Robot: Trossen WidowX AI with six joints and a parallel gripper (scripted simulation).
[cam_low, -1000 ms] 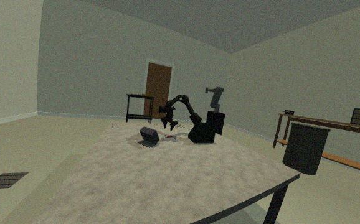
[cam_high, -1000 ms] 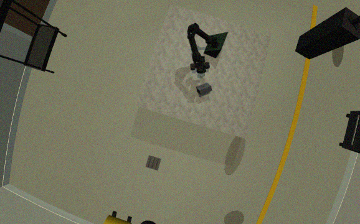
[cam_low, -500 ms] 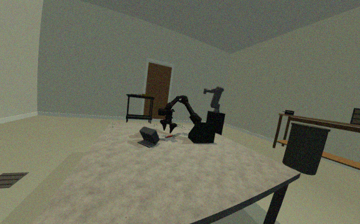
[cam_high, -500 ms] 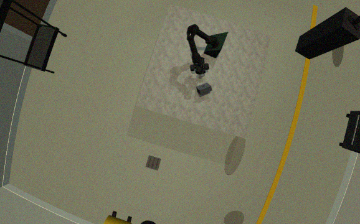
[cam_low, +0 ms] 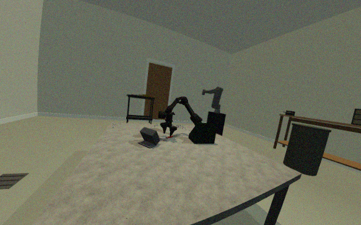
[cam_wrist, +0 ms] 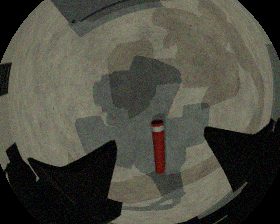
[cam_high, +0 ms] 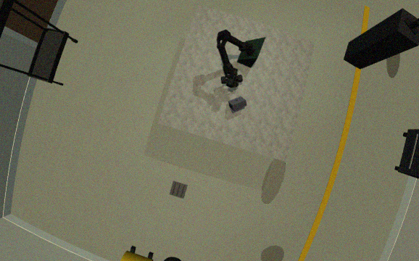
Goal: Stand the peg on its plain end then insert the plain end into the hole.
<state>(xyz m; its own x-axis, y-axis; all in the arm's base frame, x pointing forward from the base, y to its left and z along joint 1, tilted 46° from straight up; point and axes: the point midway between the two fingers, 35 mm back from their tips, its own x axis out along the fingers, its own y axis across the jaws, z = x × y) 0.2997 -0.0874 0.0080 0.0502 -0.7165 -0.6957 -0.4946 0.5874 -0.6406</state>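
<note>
A red peg (cam_wrist: pixel 159 152) (cam_low: pixel 169 137) with a white band near its dark upper end in the wrist view lies on the table (cam_low: pixel 168 175). My gripper (cam_wrist: pixel 163 139) (cam_low: pixel 168 134) is open and empty, pointing down above the peg. In the wrist view its fingers are spread to either side of the peg, with gaps on both sides. The dark sloped panel (cam_high: pixel 237 104) (cam_low: pixel 149 135) stands close by; part of it shows at the top edge of the wrist view (cam_wrist: pixel 103 11). Its hole cannot be made out. The peg is hidden by the arm in the top view.
The arm's dark base (cam_high: pixel 251 52) (cam_low: pixel 203 133) stands on the opposite side of the gripper from the panel. Shadows of the arm fall around the peg. A dark bin (cam_low: pixel 306 149) and a workbench stand beyond the table's edge.
</note>
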